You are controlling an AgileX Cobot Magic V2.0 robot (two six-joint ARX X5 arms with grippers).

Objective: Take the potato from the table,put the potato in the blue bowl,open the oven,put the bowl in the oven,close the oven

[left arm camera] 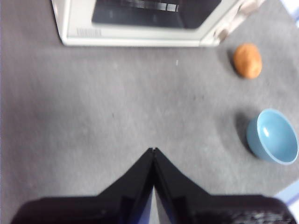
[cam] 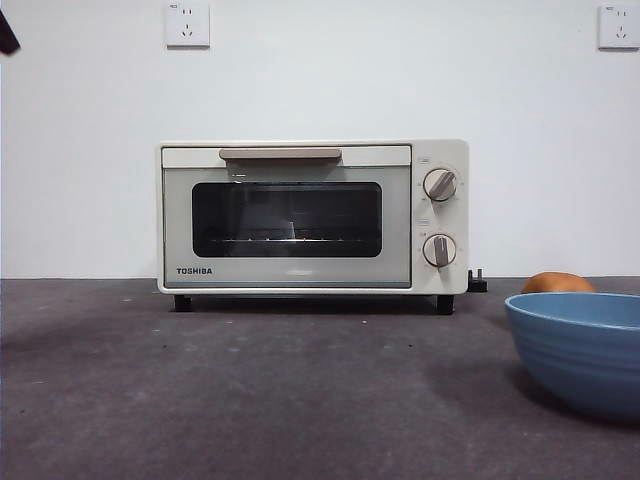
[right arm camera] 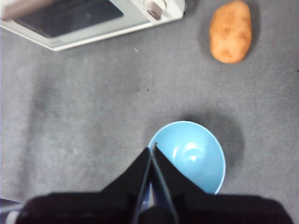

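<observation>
The cream-white oven stands at the back of the table with its door closed. The blue bowl sits empty at the front right, and the orange-brown potato lies on the table behind it, right of the oven. High over the table's left side, my left gripper is shut on nothing, with the oven, potato and bowl ahead. Above the near rim of the bowl hangs my right gripper, shut and empty; the potato lies beyond it.
Two wall sockets are on the white wall behind. A black plug sits by the oven's right foot. A black arm tip shows at the top left corner.
</observation>
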